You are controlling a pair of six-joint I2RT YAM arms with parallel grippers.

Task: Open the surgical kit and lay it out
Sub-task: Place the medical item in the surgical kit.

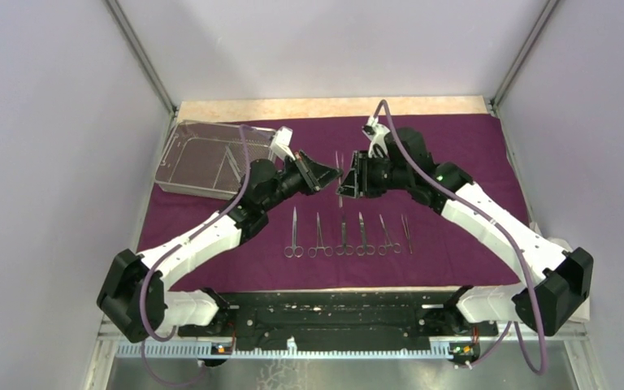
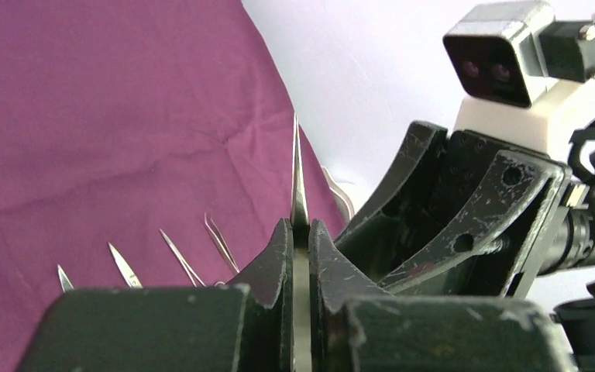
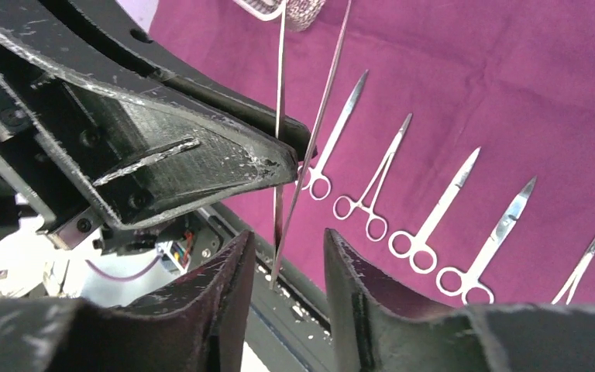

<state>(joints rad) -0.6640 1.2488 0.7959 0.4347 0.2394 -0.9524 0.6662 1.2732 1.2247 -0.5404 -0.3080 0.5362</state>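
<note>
Purple wrap [image 1: 471,146] spread out flat. Mesh tray [image 1: 191,158] on its far-left corner, set at an angle. Six steel instruments [image 1: 344,236] in a row near the front edge, tips pointing away. Tweezers [image 1: 339,166] raised above the row, pinched in left hand [image 1: 325,174].

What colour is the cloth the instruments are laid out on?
The cloth is plain dark purple; clearest in the top external view.
</note>
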